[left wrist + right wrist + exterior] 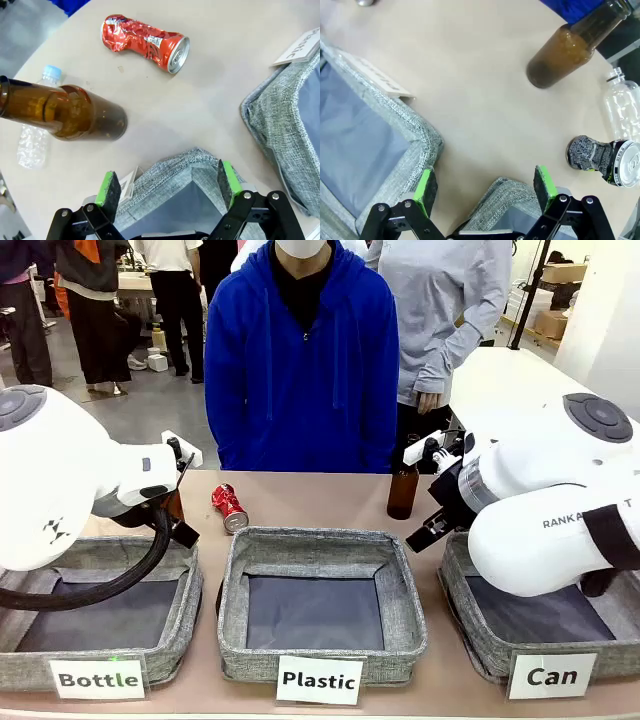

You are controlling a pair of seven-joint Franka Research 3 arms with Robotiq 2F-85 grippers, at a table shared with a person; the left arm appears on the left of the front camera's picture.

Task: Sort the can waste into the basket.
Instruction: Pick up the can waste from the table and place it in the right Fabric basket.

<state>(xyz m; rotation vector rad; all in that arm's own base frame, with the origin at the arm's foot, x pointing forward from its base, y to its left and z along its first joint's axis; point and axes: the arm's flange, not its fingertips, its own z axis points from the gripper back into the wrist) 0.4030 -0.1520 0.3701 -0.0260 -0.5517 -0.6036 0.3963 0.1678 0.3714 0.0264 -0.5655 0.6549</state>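
Nothing is sorted yet. What shows of the "Can" basket (465, 605), at the counter's near right corner, is bare, though the right arm hides part of it. The red can (229, 508) lies toward the far edge, behind the "Plastic" basket (320, 537). The dark can (600, 155) lies beside the right clear plastic bottle (622, 105), off the "Can" basket's corner. The left tool (168, 185) and right tool (485, 187) gape wide, holding nothing.

Count: two cans, two brown glass bottles (402, 490), two clear plastic bottles, three baskets.
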